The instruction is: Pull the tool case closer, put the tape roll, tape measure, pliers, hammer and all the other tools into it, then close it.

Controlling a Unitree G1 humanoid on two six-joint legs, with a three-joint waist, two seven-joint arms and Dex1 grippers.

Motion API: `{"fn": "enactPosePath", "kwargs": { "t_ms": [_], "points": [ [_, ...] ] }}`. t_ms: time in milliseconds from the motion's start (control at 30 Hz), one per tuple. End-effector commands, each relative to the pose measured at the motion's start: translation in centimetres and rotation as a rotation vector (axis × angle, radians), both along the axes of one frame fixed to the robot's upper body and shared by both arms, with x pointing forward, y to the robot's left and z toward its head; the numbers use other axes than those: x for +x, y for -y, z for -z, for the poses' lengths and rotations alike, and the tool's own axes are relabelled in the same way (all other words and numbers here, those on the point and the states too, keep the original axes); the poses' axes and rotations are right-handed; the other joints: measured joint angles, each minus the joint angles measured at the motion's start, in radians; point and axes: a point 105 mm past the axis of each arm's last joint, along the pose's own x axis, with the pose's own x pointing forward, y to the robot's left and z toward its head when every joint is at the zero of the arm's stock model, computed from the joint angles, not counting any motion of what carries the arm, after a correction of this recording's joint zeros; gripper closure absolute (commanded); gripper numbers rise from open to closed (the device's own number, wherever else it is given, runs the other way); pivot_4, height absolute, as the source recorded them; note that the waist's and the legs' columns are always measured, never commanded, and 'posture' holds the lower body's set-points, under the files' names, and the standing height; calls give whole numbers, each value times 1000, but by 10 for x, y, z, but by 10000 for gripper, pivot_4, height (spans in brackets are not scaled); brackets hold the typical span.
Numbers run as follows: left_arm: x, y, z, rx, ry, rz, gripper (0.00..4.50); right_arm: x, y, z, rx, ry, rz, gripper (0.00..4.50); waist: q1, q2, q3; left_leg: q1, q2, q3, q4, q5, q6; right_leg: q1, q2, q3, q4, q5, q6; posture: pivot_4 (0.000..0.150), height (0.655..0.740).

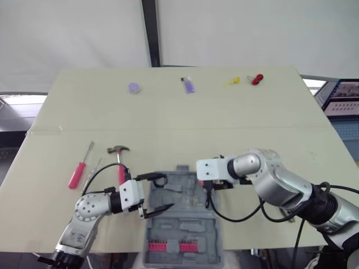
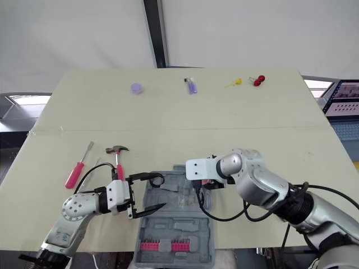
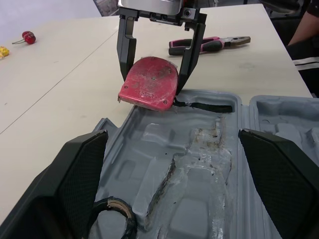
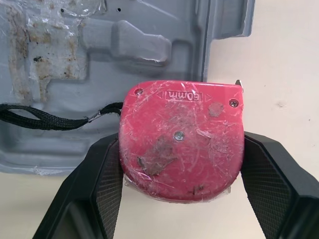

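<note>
Gripping the tape measure (image 4: pixel 180 139), the right pincer (image 3: pixel 153 79) hangs at the tool case (image 1: pixel 182 224) edge; the left pincer (image 1: pixel 167 192) gapes above it.

Readable text: one item.

I read an embossed marking (image 4: pixel 184 95) on the red face of the tape measure (image 4: pixel 182 142): "60mm". The letters are raised and sit inside a raised rectangular frame, close to the straight edge of the housing, between two screw heads. In the right wrist view it stands upside down. The letters are the same red as the housing, scuffed but legible.

In the left wrist view the same marking appears as a small raised strip on the face. I cannot make out its characters there.

Past the right edge of the table (image 1: pixel 168 123), a screen (image 1: pixel 343 98) shows rows of content, too small to read.
</note>
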Motion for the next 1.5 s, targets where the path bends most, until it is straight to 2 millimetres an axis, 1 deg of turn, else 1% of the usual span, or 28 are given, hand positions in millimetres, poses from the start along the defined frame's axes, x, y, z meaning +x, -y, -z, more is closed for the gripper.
{"fn": "enactPosePath", "kwargs": {
  "t_ms": [33, 133, 700, 1200, 1500],
  "points": [
    [-1, 6, -10, -13, 43, 19, 0, -8, -10, -5, -4, 22, -85, 16214, -3, 0, 0, 0, 0, 0, 0, 0, 0, 0, 0, 0, 0, 0, 0, 1500, 7400],
    [-1, 7, -10, -16, 41, 20, 0, -11, -12, -3, -3, 17, -103, 16214, -5, 0, 0, 0, 0, 0, -1, 0, 0, 0, 0, 0, 0, 0, 0, 1500, 7400],
    [-2, 11, -12, -21, 37, 28, 0, -5, -12, 5, -26, 31, -102, 16214, -4, 0, 0, 0, 0, 0, 0, 0, 0, 0, 0, 0, 0, 0, 0, 1500, 7400],
    [-3, 12, -12, -18, 28, 36, 0, -6, -13, 9, -34, 29, -115, 16214, -4, 0, 0, 0, 0, 0, 0, 0, 0, 0, 0, 0, 0, 0, 0, 1500, 7400],
    [-4, 13, -11, -17, 23, 40, 0, -4, -12, 8, -40, 46, -117, 16214, -4, 0, 0, 0, 0, 0, 0, 0, 0, 0, 0, 0, 0, 0, 0, 1500, 7400]
  ]
}}
